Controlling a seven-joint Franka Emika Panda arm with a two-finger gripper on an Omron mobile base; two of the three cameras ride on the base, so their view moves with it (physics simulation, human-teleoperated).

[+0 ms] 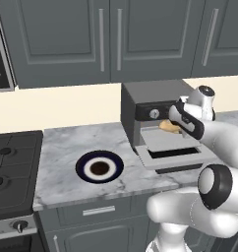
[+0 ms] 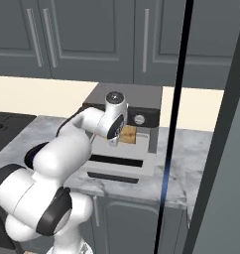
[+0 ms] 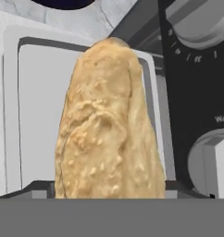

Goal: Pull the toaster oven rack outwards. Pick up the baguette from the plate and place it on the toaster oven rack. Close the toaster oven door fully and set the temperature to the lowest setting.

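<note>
The toaster oven (image 1: 150,96) stands on the counter with its door (image 1: 176,158) folded down flat and the light grey rack (image 1: 165,140) drawn out over it. My gripper (image 1: 176,124) hovers at the oven's mouth, jaws wide and closed on the tan baguette (image 1: 169,127), which hangs just above the rack. From the right base camera the baguette (image 2: 128,135) pokes out beside the hand (image 2: 117,139). In the hand view the baguette (image 3: 107,129) runs up from the bottom and hides the fingertips, with the rack (image 3: 35,115) behind it. The plate (image 1: 99,167) lies bare to the left.
A black stove (image 1: 13,162) borders the counter on the left. Silver knobs (image 3: 215,162) sit on the black control strip close beside the baguette. Upper cabinets hang above. A dark vertical edge (image 2: 174,124) crosses the right base view.
</note>
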